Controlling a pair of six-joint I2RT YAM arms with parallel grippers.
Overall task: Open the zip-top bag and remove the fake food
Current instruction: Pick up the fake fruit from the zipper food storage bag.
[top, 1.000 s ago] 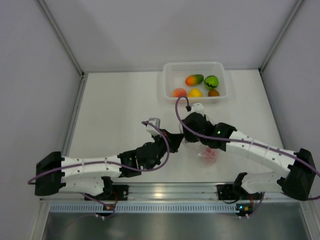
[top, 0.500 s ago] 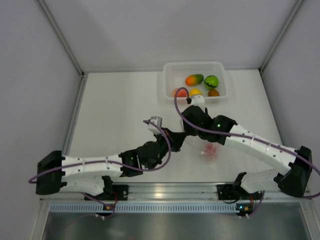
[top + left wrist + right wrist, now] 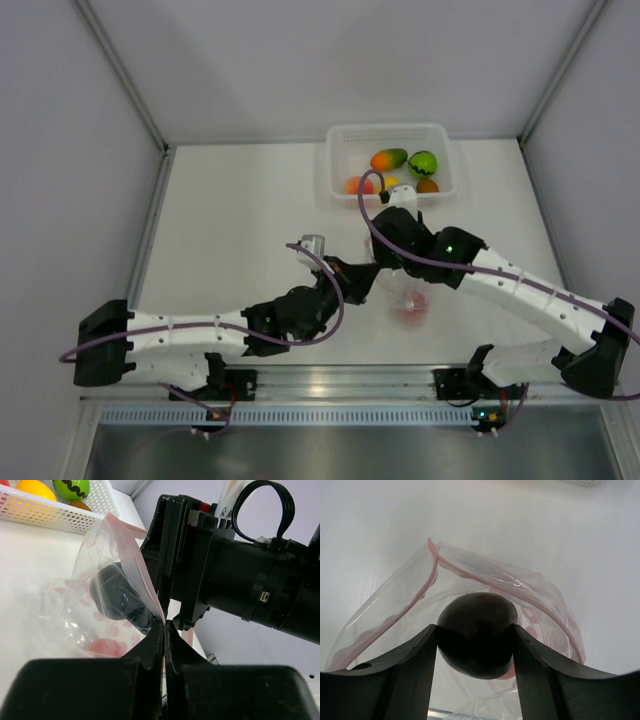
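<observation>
- Left gripper was pressed together on the rim of the zip-top bag, pinching the thin plastic right at the pink-red zip strip. Judging by the raised edge, it held the mouth up and open so the other arm could reach in.
- The bag sat on the tabletop between the two arms. Its mouth gaped upward and its crinkled body slumped on the surface.
- One pink-red fruit lay low in the bag, seen through the plastic and touched by neither gripper.
- The right gripper was clamped on a dark purple fruit, one finger on each side of its round body. The zip strip looped just behind it (whether the fruit had cleared the rim could not be told). This looked like the lifting-out step, with one piece left to fetch afterwards.
- Beyond the grippers, near the back of the tabletop, stood a white tray. It held an orange-green mango, a green fruit with black marks, a brown one, a peach-orange one and a partly hidden yellow one. It seemed the likely place for the held fruit to go.
- The tabletop was plain, matte white, with a metal rail along its near edge where the arm bases were bolted.
- Pale grey walls closed it in on three sides.
</observation>
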